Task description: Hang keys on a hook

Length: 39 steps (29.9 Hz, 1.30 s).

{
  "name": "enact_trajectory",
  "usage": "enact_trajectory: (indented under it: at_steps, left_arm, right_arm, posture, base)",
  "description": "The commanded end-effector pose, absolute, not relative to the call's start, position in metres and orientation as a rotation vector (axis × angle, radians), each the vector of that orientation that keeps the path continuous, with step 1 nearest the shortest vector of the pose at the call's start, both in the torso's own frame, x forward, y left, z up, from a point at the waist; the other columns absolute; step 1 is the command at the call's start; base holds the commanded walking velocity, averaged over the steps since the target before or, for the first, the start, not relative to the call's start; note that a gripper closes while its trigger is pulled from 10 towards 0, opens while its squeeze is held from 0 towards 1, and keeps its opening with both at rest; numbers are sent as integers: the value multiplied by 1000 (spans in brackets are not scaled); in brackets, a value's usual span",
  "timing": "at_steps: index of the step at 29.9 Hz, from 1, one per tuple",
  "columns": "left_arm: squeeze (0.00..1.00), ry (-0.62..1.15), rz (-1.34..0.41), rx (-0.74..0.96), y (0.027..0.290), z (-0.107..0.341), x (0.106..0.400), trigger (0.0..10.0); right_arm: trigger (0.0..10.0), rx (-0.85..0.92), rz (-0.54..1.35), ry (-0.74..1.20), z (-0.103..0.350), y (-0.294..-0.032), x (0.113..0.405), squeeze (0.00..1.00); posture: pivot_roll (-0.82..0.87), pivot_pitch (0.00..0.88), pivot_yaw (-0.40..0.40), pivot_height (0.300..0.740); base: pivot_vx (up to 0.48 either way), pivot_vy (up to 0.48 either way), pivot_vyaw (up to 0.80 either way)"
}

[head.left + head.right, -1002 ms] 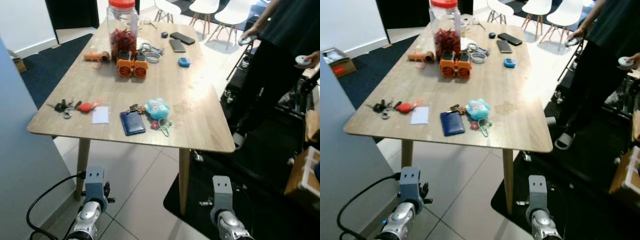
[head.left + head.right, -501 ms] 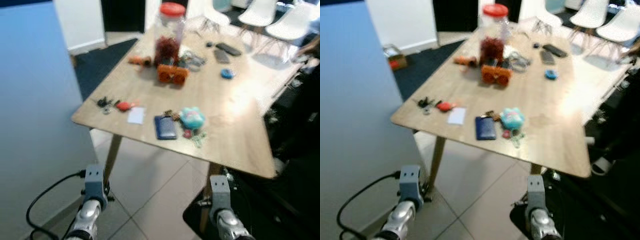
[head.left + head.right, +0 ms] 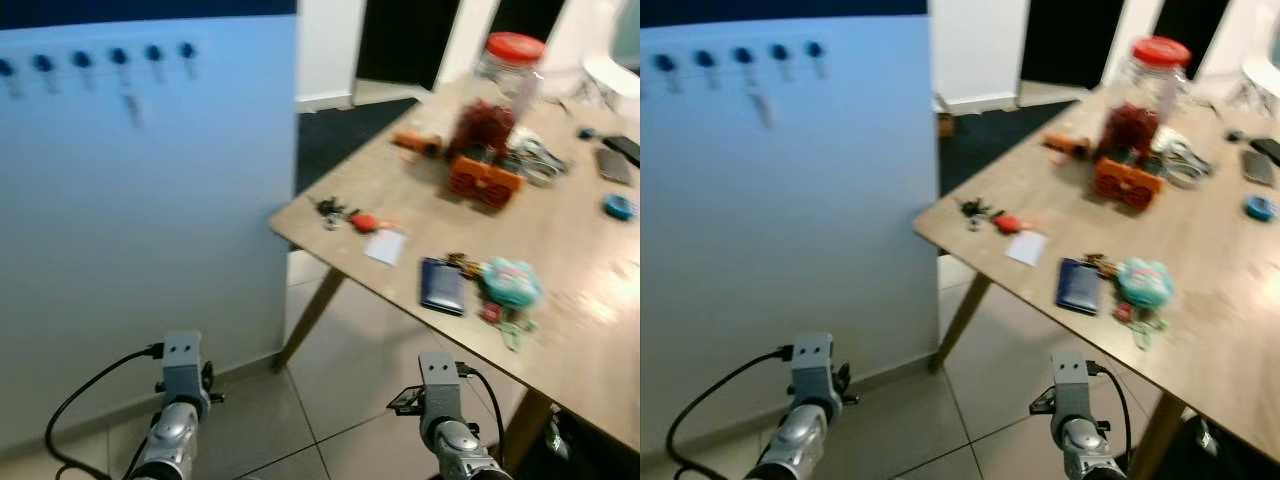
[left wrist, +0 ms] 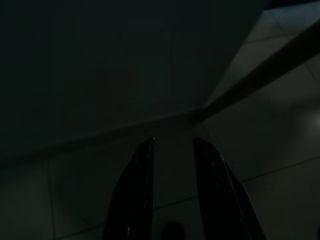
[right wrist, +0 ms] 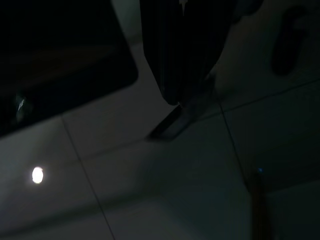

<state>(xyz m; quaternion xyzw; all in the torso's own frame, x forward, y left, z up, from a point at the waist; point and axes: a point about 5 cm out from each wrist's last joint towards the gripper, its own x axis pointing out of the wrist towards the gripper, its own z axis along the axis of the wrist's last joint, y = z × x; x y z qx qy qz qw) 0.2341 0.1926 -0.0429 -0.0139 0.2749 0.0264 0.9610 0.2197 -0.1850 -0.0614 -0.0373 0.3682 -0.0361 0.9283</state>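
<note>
One red-lidded jar (image 3: 503, 95) holds red contents; left gripper (image 4: 172, 145) open, right gripper's (image 5: 172, 75) state unclear.

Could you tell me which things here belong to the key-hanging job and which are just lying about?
Job: keys near the table's corner; row of hooks on the blue wall.

Lying about: red-lidded jar, orange toy, blue wallet, teal plush, white card.

no readable text, no labels, no brands, no numbers, no signs, views blurred, wrist views very dark
</note>
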Motion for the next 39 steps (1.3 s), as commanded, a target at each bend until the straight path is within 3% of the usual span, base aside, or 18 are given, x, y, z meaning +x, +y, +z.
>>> enact_trajectory:
  at_steps: [1, 34, 39]
  left_arm:
    - [0, 564, 53, -30, 191, -43, 234, 10000]
    - [0, 548, -28, 30, 177, -39, 243, 10000]
    - [0, 545, -34, 35, 176, -39, 243, 10000]
  right_arm:
    - [10000, -77, -81, 750, -61, -185, 221, 0]
    - [10000, -81, -114, 756, -62, -190, 217, 0]
    - [10000, -16, -163, 744, -62, -193, 215, 0]
  posture:
    - [106, 14, -83, 740]
    - [103, 12, -82, 740]
    - [100, 13, -78, 740]
  base:
    - [0, 0, 800]
    - [0, 0, 800]
    - [0, 0, 0]
